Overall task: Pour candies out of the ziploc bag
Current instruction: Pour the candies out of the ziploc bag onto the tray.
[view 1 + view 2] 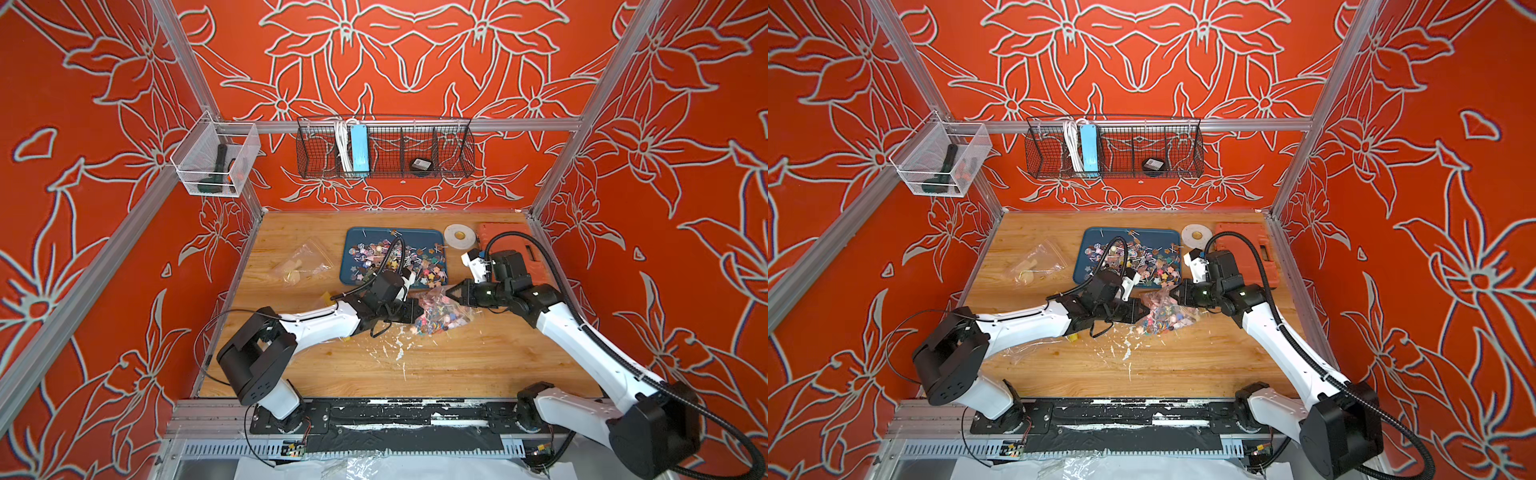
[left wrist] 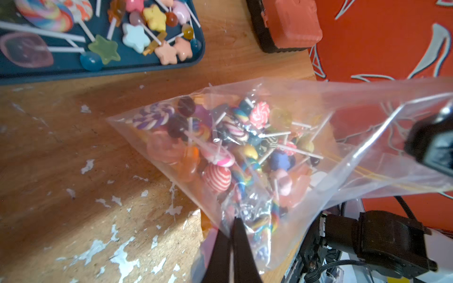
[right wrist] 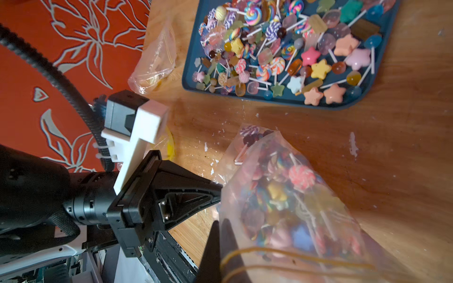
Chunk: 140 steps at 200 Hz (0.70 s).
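At the left, a crumpled clear bag (image 1: pixel 305 262) lies near the surface's left edge, well apart from both arms. To its right a dark blue tray (image 1: pixel 358 239) sits toward the back, strewn with loose lollipops (image 3: pixel 282 49). Just in front of the tray's near right corner, the left gripper (image 1: pixel 417 311) is clamped tight on one edge of the ziploc bag (image 1: pixel 442 312). The right gripper (image 1: pixel 449 292) is closed on the opposite end, by the yellow zip lines. The candies (image 2: pixel 220 152) are bunched inside the bag between the two grippers; whether its low corner touches the wood I cannot tell. Farther right, a white tape roll (image 1: pixel 459 236) and an orange case (image 1: pixel 503 232) sit along the back right edge, near the right wrist. The wooden surface (image 1: pixel 415 374) shows paint-flecked boards across its near half. Orange flower-patterned walls (image 1: pixel 83 208) close three sides, and a wire basket (image 1: pixel 384 151) hangs on the back one.
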### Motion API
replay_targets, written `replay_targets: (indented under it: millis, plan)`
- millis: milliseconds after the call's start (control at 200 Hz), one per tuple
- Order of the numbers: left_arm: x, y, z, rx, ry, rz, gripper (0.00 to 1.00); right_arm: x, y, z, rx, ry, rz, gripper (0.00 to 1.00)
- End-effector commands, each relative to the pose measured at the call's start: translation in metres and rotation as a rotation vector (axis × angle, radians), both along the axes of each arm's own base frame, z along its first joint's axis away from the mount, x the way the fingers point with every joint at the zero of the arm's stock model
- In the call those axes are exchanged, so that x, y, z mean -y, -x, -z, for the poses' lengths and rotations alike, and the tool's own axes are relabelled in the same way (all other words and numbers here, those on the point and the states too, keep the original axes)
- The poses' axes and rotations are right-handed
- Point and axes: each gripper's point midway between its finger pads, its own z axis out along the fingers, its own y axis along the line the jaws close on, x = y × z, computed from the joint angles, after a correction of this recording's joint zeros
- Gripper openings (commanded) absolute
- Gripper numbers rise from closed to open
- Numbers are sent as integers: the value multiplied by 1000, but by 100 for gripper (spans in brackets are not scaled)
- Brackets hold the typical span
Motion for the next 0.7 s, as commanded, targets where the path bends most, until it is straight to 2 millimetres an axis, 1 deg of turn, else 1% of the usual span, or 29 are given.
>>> replay_targets:
  millis: [0,170,315,490,696]
  plan:
    - [-1,-8,-37,95,19,-21,0,-5,-10,-28,54,-30,-12,0]
    - [-11,-19,-64,154,20,-66,0,-9,-26,-43,72,-21,-10,0]
    - [-24,-37,-84,205,10,-117,0,-15,-46,-62,104,-21,-8,0]
    - [-38,-68,-103,254,-14,-167,0,-27,-72,-76,122,-30,-20,0]
    - [-56,-107,-117,292,-31,-228,0,-40,-108,-88,155,-36,-26,0]
